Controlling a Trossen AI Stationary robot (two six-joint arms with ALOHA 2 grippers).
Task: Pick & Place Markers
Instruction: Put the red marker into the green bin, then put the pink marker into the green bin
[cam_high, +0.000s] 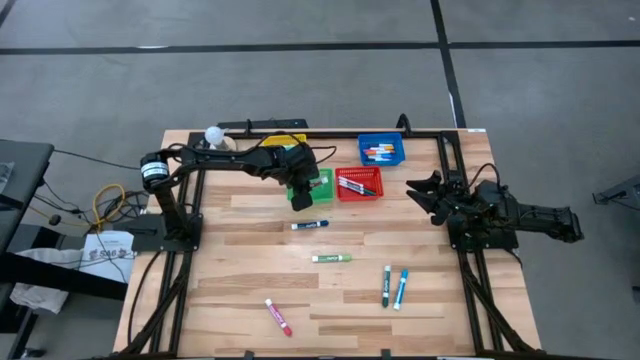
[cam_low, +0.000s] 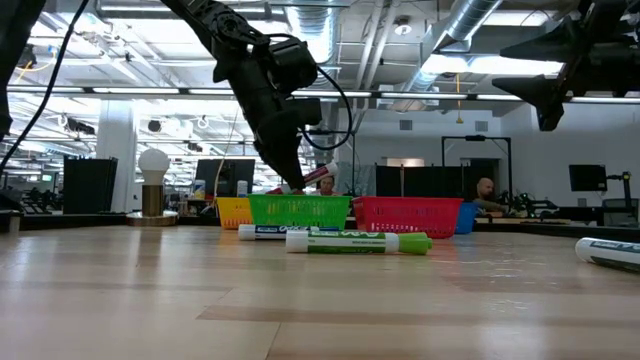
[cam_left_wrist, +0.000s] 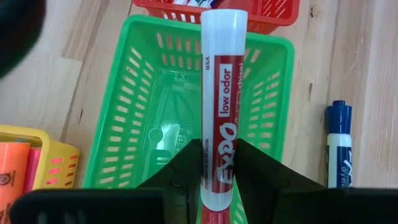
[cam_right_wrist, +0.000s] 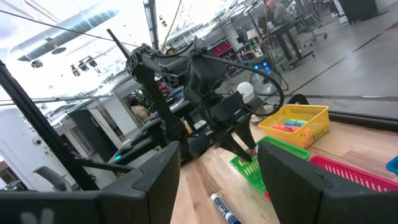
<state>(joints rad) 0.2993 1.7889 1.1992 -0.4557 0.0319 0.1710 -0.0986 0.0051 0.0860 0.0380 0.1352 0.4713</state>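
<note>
Light fell evenly from above, and the worktop (cam_high: 250, 300) showed only faint shadows in my high view. In the low view, the ceiling lamps (cam_low: 200, 90) glared bright and my left arm (cam_low: 260, 80) read as a near silhouette; the nearest planks were blurred. My left hand (cam_left_wrist: 217, 168) lay dark and soft at the frame's bottom edge.

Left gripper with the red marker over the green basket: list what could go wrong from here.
1. The left gripper holds the red marker over the green basket, though the red basket sits right beside it; a release here may missort it.
2. The fingers grip only the marker's lower end, so it might tilt or slip out.
3. The basket looks light; a low descent could nudge it toward the yellow basket.
</note>
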